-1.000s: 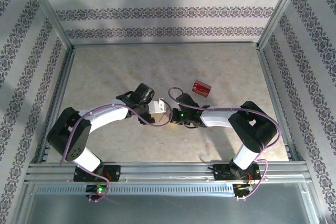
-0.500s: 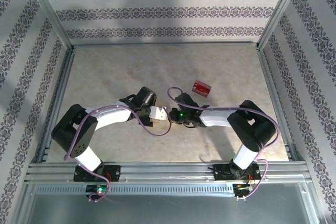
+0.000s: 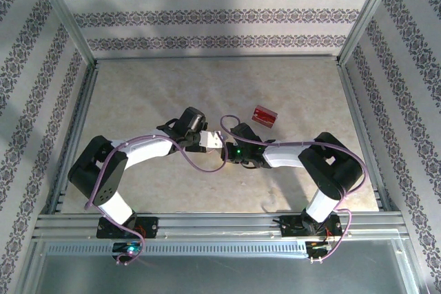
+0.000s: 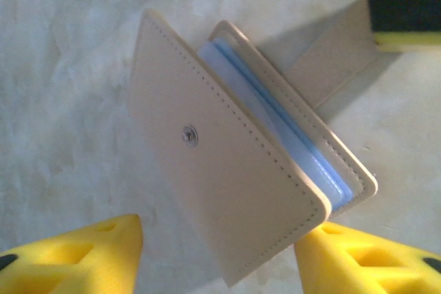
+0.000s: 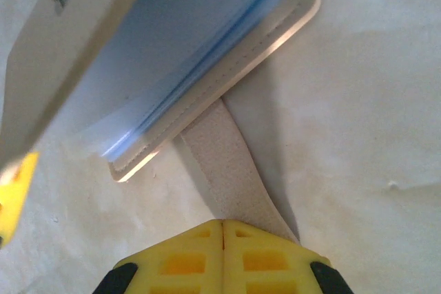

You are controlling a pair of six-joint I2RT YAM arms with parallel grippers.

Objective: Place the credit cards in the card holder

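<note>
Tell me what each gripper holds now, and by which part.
The right gripper is shut on the closing tab of the wallet. The left gripper stands open around the wallet, gripping nothing.

credit cards point(image 3: 264, 116) uncountable, card holder point(image 5: 83, 53) cropped

1. We can read no words, brand or number on the card holder point(image 4: 227, 191); its tan cover is unprinted.
2. The credit cards point(image 3: 264, 116) carry pale markings, too small for us to make out.
</note>
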